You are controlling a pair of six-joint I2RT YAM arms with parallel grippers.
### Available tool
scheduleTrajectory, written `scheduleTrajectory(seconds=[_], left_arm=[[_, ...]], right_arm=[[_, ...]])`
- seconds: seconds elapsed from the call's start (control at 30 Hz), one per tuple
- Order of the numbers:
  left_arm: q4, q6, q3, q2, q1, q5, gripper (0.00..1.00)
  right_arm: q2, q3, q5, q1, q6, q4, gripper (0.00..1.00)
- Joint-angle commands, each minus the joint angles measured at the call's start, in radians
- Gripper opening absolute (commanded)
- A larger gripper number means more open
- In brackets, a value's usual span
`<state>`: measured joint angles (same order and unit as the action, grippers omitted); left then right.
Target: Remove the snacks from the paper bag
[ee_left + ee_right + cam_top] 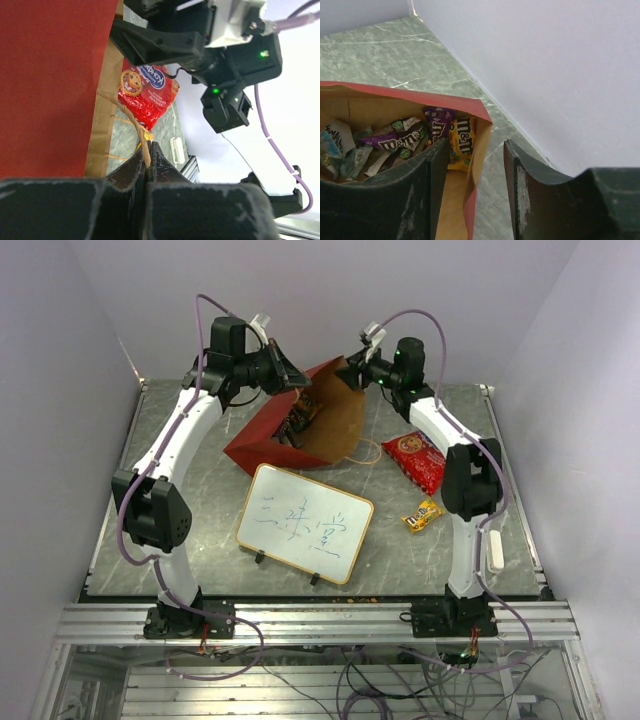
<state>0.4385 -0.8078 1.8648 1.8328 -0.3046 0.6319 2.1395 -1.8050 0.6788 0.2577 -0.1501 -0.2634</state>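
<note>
Two arms: both reach to the far middle of the table [200,530] and meet at the paper bag [265,440], one on either side.
Paper bag: lies on its side on the grey marbled table, red outside, brown kraft inside, with its mouth open toward the near right. One string handle [366,452] loops out onto the table by the mouth.
Left gripper [147,150]: fingers pressed together clear of the brown rim of the bag's mouth, with a handle string running into the pinch. The red outer wall fills the left of its wrist view.
Right gripper [476,147]: fingers apart, straddling the bag's side wall at a corner of the mouth. One finger is inside over the brown lining and the other is outside over the table. The wall passes between them and is not squeezed.
Inside the bag: small candy packets lie heaped together. They include a purple M&M's packet [438,124], a yellow M&M's packet [463,140] against the side wall, a brown m&m's packet [402,142] and a pale silvery packet [332,142] at the left.
Red chip bag [415,460]: out of the paper bag, flat on the table just right of the mouth, beside the right forearm. It has a round picture on its face.
Yellow-orange packet [422,515]: on the table nearer the arm bases than the chip bag, apart from it.
Whiteboard [303,523]: gold-framed with handwriting, propped between the arms on the near side of the paper bag.
White oblong block [495,552]: at the table's right edge, well apart from the paper bag.
</note>
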Motion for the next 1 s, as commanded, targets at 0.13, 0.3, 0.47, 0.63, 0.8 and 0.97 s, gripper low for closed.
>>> scheduleTrajectory(seconds=[0.13, 0.3, 0.47, 0.63, 0.8, 0.97], left_arm=[[0.060, 0.059, 0.061, -0.004, 0.005, -0.035, 0.07], [0.011, 0.031, 0.098, 0.040, 0.005, -0.034, 0.07], [-0.062, 0.028, 0.147, 0.099, 0.009, -0.072, 0.07], [-0.138, 0.035, 0.258, 0.196, 0.022, -0.090, 0.07], [-0.193, 0.020, 0.447, 0.316, 0.022, -0.082, 0.07], [-0.271, 0.009, 0.554, 0.382, 0.018, -0.094, 0.07]], right_arm=[[0.133, -0.179, -0.072, 0.049, 0.011, 0.066, 0.20], [0.133, -0.168, -0.236, 0.050, 0.051, -0.017, 0.00], [0.139, -0.174, -0.386, 0.047, 0.037, -0.079, 0.00], [0.145, -0.169, -0.501, 0.025, 0.025, -0.155, 0.00], [0.133, -0.150, -0.523, -0.009, 0.006, -0.178, 0.00], [0.050, 0.021, -0.544, -0.038, 0.030, -0.262, 0.00]])
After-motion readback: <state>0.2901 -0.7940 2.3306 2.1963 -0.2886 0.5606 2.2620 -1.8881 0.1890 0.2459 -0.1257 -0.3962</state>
